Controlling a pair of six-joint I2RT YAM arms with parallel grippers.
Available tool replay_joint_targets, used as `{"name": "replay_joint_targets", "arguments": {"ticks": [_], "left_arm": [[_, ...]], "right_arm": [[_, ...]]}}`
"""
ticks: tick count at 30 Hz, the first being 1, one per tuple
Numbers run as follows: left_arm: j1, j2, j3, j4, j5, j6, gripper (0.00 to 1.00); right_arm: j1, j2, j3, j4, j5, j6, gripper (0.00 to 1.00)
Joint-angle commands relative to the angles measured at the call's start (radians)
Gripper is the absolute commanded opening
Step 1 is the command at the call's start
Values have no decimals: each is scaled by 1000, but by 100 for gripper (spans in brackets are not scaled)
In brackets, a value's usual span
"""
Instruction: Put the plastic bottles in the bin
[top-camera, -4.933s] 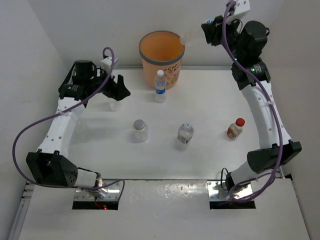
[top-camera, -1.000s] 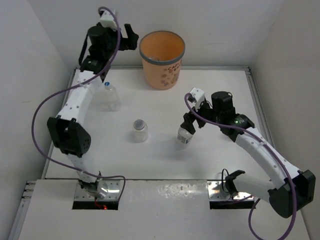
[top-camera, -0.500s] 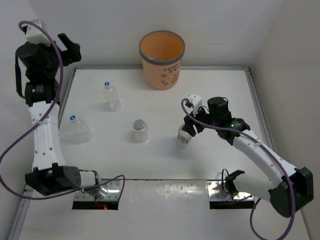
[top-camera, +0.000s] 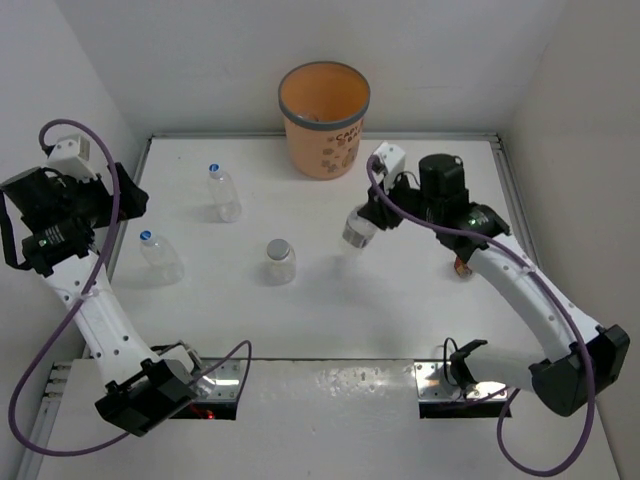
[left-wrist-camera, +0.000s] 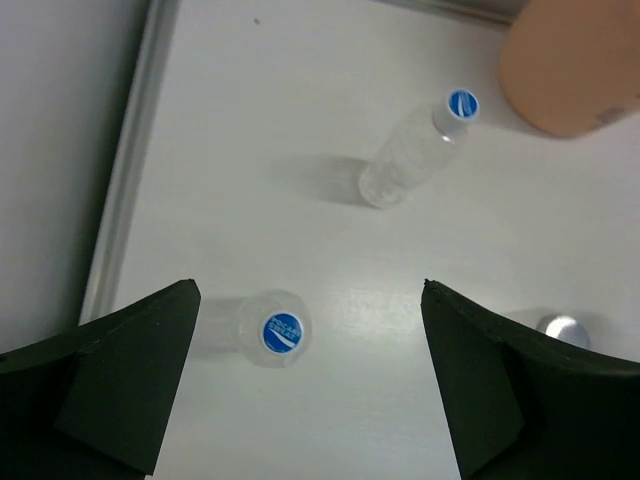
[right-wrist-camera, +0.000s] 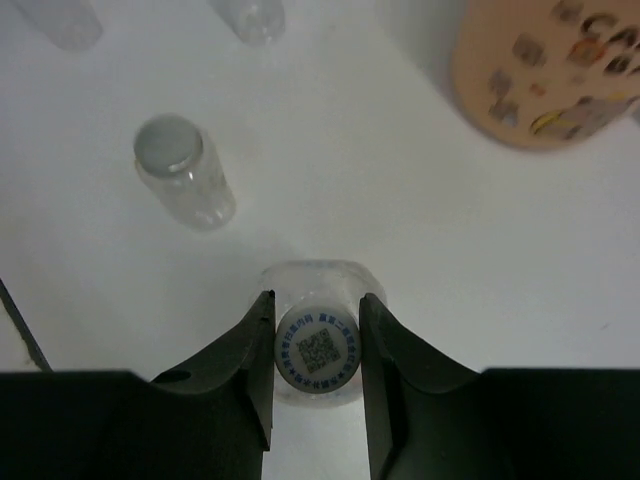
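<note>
Right end effector clamps a plastic bottle.

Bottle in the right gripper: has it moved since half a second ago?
Yes. The bottle, clamped in the right gripper, has gone up-view toward the bin.

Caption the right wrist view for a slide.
Right gripper shut on a QR-capped bottle; grey-capped bottle and orange bin ahead.

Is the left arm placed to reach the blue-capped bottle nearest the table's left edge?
Probably yes: the left pincer is open above the blue-capped bottle, and nothing lies between them.
</note>
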Motion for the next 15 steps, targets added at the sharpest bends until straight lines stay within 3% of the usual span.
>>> {"name": "replay_joint_targets", "arguments": {"ticks": [1, 10, 15], "left_arm": [[22, 12, -3, -98, 152, 87, 100], [-5, -28, -165, -72, -140, 44, 100], [-36, -28, -197, -63, -205, -2, 100]], "right_arm": [[14, 35, 257, 42, -27, 36, 0], [4, 236, 621, 65, -53, 61, 0], [-26, 333, 820, 79, -49, 68, 0]]}}
